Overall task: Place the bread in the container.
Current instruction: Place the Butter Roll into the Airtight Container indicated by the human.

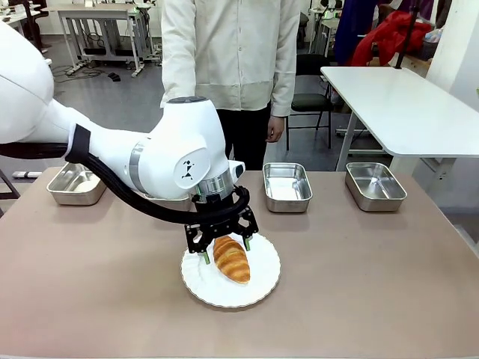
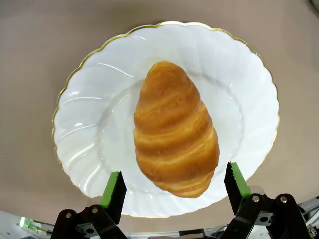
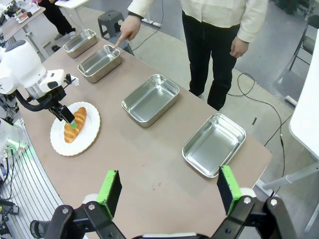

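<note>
No brand, label or legible writing shows on any item; a small round joint marking on the left arm's wrist housing, centre of the front view, is too small to read.

The bread point(image 2: 174, 137) lies on the round white plate point(image 2: 94, 124), filling the centre of the left wrist view, long axis running from top to bottom of the frame. The left gripper point(image 2: 174, 186) is fully open and holds nothing. Its green fingertips point(image 2: 115, 189) stand at the lower edge of that frame, one on each side of the bread's lower end, neither touching the crust. In the front view the left gripper point(image 1: 224, 250) sits at lower centre, straddling the bread point(image 1: 231, 259).

The right gripper point(image 3: 168, 191), at the bottom of its own view, is wide open and empty.

In the right wrist view four steel trays run from upper left to lower right. A person's hand point(image 3: 127, 34) points at the container point(image 3: 99, 62), second from the upper left.

In the front view the left arm hides that container. The person is cut off at the top edge.
</note>
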Motion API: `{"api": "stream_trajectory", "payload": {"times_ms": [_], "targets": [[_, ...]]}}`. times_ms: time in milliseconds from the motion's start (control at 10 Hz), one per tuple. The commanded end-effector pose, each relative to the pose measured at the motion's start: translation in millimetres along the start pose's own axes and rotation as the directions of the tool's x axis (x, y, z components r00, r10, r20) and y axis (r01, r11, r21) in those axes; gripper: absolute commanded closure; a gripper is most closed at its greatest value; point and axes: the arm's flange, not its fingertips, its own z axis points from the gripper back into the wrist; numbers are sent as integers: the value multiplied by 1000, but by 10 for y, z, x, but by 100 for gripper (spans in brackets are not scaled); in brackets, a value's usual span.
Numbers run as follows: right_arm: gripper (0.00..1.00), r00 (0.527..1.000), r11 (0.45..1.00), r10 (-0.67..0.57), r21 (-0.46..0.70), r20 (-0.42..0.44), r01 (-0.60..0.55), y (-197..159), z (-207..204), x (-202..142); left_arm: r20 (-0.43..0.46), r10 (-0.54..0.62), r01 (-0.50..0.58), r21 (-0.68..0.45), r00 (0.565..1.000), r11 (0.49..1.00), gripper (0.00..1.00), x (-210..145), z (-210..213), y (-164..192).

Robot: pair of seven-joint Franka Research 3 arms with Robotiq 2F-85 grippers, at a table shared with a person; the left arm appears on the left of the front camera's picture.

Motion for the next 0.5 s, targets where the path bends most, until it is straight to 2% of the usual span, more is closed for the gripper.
{"api": "stream_trajectory", "payload": {"times_ms": [0,400], "targets": [[0,999,1000,18,14,27,-18,-19,-2,8,5,-14,14,17,1000,1000,0,87,-73,-104],[0,999,1000,18,14,27,-18,-19,-2,8,-36,6,-4,51,999,999,0,210,-240,-115]]}}
